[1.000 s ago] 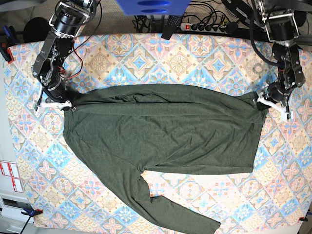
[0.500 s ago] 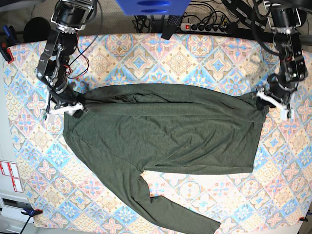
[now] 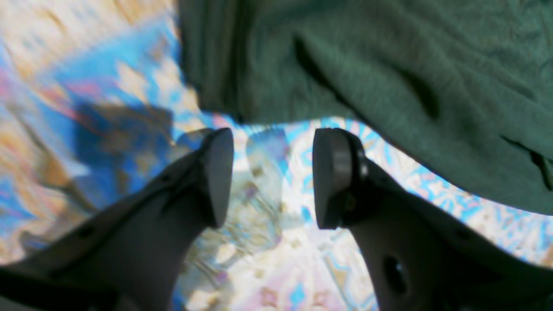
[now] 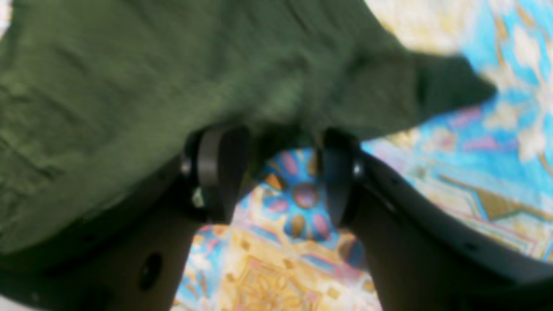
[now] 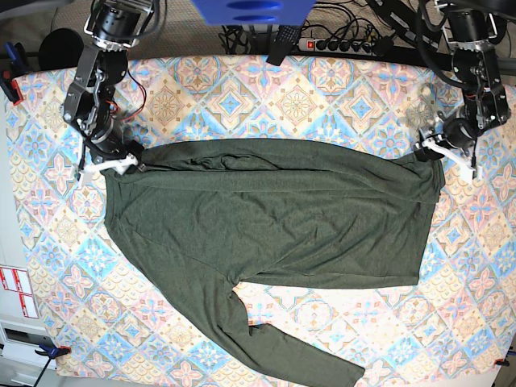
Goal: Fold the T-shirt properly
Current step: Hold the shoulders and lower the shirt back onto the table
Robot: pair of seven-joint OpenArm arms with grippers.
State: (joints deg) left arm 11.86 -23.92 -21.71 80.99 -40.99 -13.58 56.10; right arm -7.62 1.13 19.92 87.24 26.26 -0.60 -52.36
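Your T-shirt (image 5: 274, 210) lies spread across the middle of the patterned tablecloth (image 5: 242, 97) in the base view, its body folded into a wide band, with one long sleeve trailing toward the lower centre of the frame.

Your left gripper (image 5: 446, 151) sits at the upper right, at the shirt's right-hand corner. In its wrist view the jaws stand spread, with only tablecloth between them; the shirt's edge (image 3: 389, 86) hangs just beyond the fingertips, not touching.

Your right gripper (image 5: 109, 167) sits at the upper left, at the shirt's other corner. In its wrist view the jaws stand apart, and the cloth (image 4: 173, 86) drapes over the fingertips, but none is pinched.
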